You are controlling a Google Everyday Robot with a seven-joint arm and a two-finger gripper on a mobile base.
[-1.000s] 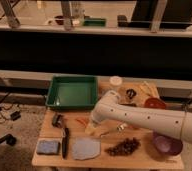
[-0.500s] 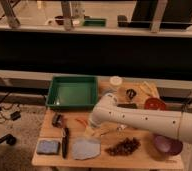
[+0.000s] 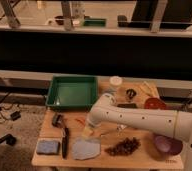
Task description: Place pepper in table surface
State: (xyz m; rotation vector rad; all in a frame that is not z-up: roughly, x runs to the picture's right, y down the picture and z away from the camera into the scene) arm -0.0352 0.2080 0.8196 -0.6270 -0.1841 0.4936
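The pepper (image 3: 80, 121), a thin red-orange sliver, lies on the light wooden table surface (image 3: 105, 159) just below the green tray. My white arm reaches in from the right across the table. Its gripper (image 3: 87, 132) points down at the tabletop, right beside the pepper and slightly nearer the front. The fingers stand open with nothing seen between them, and the pepper rests apart from them on the wood.
A green tray (image 3: 72, 92) sits at the back left. Along the front lie a blue sponge (image 3: 48, 146), a black brush (image 3: 65, 142), a grey cloth (image 3: 86, 148), a dark clump (image 3: 123, 146) and a purple bowl (image 3: 168, 145). A red-orange bowl (image 3: 154, 104) and a white cup (image 3: 116, 81) stand behind the arm.
The gripper end of the arm has drifted slightly left and lower. The pepper and the other objects have stayed in place.
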